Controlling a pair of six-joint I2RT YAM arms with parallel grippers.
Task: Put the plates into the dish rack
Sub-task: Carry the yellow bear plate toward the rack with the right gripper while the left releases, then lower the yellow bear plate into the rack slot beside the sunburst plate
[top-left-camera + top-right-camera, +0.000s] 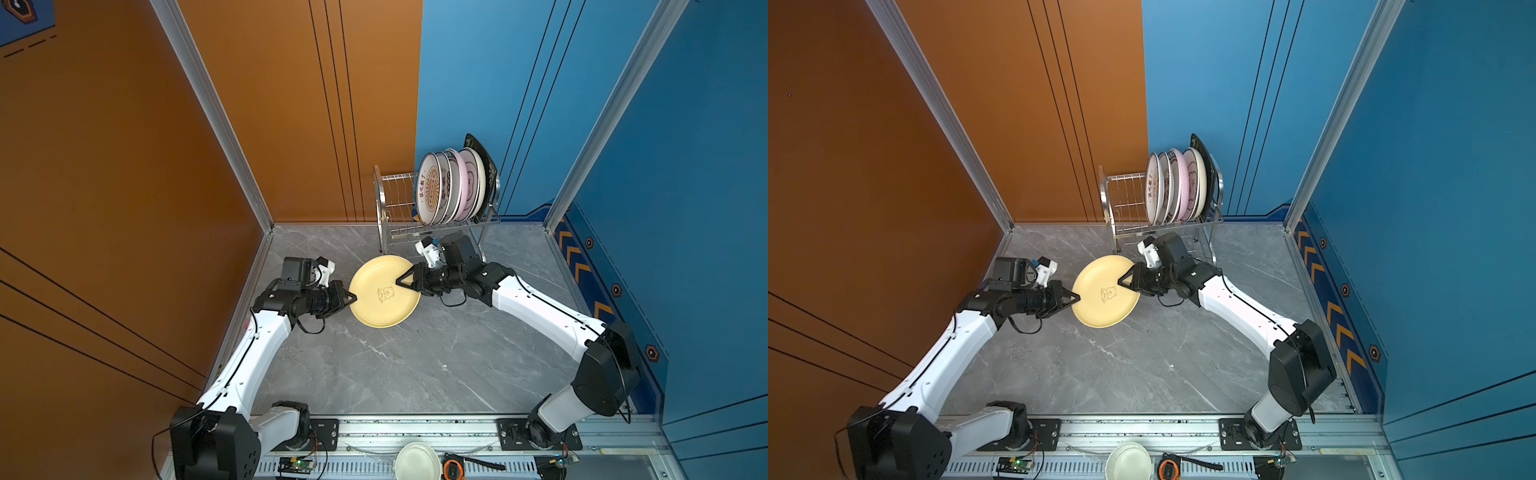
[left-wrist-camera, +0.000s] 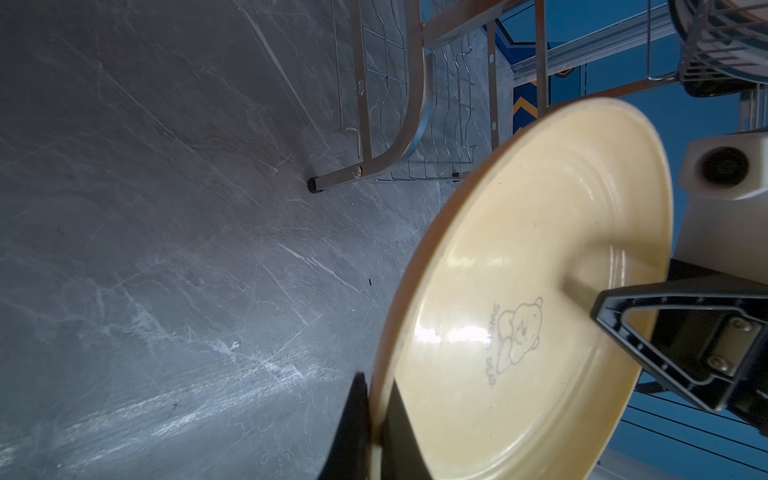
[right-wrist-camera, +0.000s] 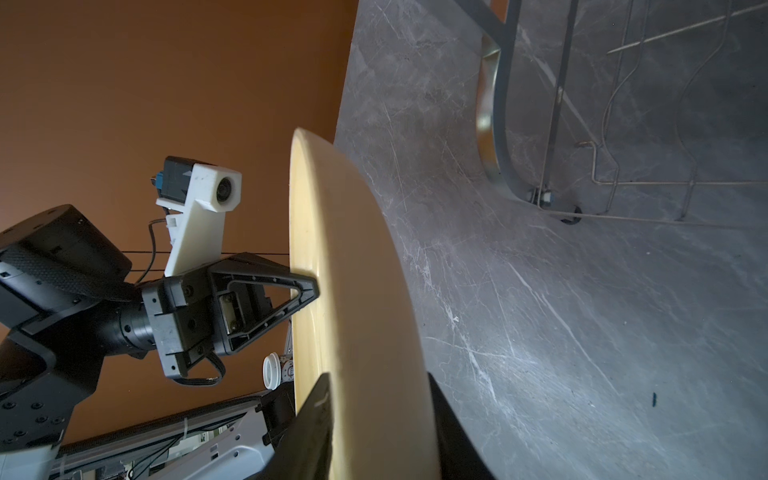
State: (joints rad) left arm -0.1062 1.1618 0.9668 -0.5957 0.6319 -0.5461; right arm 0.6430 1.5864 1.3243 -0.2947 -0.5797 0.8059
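At least one grip holds the yellow plate point(image 1: 384, 297): left gripper point(image 1: 353, 298) clamps its rim at nine o'clock, right gripper point(image 1: 402, 280) straddles it at two o'clock, can't tell if it's gripping.

Both arms stretch in from the bottom corners toward mid-frame. Left claw point(image 1: 354, 297) is clamped on the yellow plate point(image 1: 376, 309) rim. Right claw point(image 1: 401, 281) straddles the opposite edge, can't tell if it's gripping.

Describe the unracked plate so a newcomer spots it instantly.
Start at the steel dish rack by the back wall. Just before it, the left gripper pinches and right gripper straddles the yellow plate. It has a bear drawing; the other plates stand racked, none yellow.
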